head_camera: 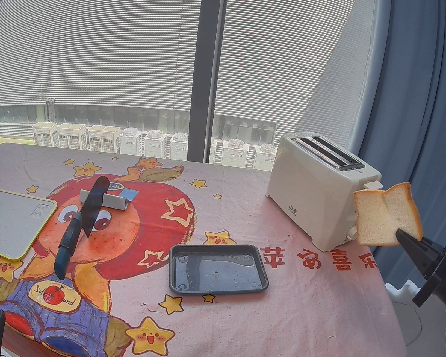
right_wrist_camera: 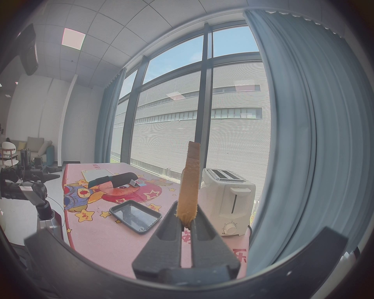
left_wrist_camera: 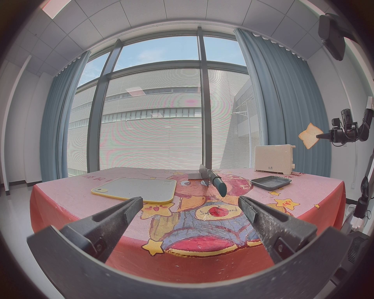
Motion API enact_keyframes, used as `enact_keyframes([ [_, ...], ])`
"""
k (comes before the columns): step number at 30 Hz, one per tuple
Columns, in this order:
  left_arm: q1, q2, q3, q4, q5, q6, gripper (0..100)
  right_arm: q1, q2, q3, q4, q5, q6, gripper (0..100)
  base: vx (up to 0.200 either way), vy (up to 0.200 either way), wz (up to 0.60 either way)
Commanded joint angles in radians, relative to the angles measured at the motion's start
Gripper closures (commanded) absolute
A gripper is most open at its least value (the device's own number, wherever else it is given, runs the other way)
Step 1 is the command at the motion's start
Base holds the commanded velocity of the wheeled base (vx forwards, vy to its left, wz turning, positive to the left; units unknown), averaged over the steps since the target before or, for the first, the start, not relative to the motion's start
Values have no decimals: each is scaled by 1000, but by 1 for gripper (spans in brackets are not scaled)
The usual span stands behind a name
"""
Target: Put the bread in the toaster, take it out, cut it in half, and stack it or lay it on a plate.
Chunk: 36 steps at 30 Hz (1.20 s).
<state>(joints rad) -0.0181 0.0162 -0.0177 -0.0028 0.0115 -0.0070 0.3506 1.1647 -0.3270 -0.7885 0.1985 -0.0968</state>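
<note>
Right gripper (right_wrist_camera: 186, 221) pinches bread (head_camera: 387, 213) aloft beside toaster (head_camera: 314, 193).

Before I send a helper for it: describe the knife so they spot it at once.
On the pink-clothed table, look left of the toaster, between the pale cutting board and the dark tray. The knife lies there, black blade propped on a small grey block, blue handle toward the near edge: the only long, thin thing.

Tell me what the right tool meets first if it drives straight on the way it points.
Probably the toaster, at its lever end: the right tool, shut on the bread slice, points that way. Height is unclear; it may pass over the top.
</note>
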Motion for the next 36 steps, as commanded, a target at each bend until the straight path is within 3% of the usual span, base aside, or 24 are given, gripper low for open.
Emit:
enact_keyframes([
  [1,0,-16,18,0,1,-1,0,-1,4,-21,0,-1,3,100,0,0,0],
  [4,0,-16,18,0,1,-1,0,-2,4,-38,-1,-1,6,100,0,0,0],
  [9,0,-16,18,0,1,-1,0,-1,4,-61,-1,-1,51,100,0,0,0],
  [18,0,-16,18,0,1,1,0,-2,6,-78,-1,-1,54,100,0,0,0],
  [36,0,-16,18,0,1,-1,0,-96,49,-130,6,-8,51,100,0,0,0],
])
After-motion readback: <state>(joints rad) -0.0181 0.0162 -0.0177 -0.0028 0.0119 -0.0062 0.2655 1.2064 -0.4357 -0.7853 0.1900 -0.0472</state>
